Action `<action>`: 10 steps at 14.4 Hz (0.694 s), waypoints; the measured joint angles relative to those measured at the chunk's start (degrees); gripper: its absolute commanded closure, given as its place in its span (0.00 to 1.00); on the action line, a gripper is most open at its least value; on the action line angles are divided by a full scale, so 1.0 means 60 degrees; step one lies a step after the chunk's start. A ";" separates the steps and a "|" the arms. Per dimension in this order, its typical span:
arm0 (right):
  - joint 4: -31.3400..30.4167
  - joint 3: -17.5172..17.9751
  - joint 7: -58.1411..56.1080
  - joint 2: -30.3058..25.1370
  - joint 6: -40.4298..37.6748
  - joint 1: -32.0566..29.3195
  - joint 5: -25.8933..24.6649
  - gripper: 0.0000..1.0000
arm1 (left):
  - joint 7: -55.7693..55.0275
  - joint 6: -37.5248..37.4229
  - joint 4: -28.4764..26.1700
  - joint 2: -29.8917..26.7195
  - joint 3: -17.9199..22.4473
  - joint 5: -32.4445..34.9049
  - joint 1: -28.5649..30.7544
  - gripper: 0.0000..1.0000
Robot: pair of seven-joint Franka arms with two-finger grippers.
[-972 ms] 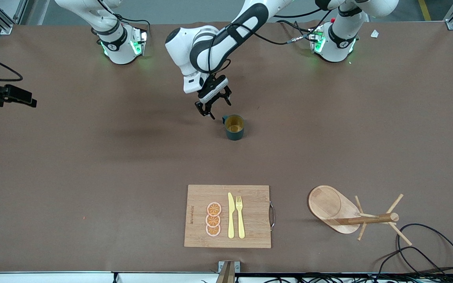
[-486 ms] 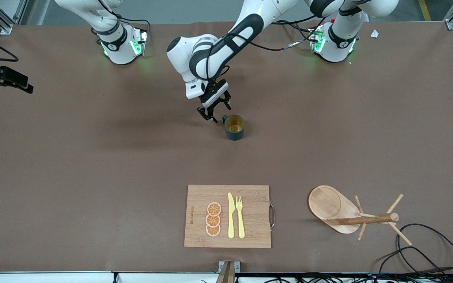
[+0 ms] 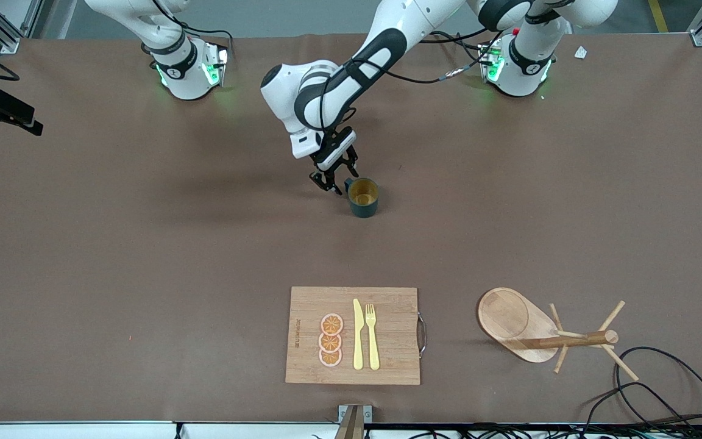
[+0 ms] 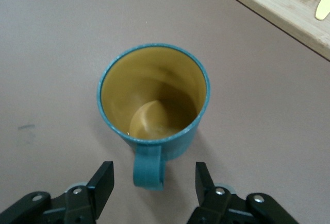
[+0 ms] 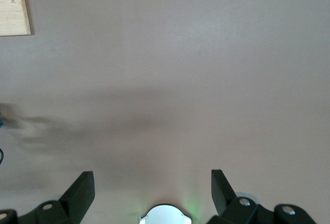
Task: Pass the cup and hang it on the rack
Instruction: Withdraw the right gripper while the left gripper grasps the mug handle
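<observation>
Left gripper (image 4: 149, 183) open astride the cup (image 4: 153, 98) handle, not gripping; centre fingers before clamping. Right gripper (image 5: 152, 188) waits, open.

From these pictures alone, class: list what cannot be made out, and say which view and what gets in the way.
- Front view: the left hand partly covers the cup's handle, so any contact is uncertain.
- Left wrist view: the cutting board is cut off by the edge.
- Front view: the rack post foreshortens; its height is unclear.
- Right wrist view: the right hand shows only fingertips.
</observation>
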 measured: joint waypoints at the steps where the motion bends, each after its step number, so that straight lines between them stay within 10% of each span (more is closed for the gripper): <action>1: -0.0011 0.0002 0.0000 -0.0009 -0.0013 0.0000 0.0003 0.00 | -0.0069 0.0084 0.0001 0.0008 0.0000 0.0005 0.0000 0.41; 10: -0.0024 0.0039 -0.0001 -0.0011 -0.0091 0.0003 0.0006 0.00 | -0.0090 0.0255 0.0007 0.0178 0.0032 0.0393 -0.0001 0.93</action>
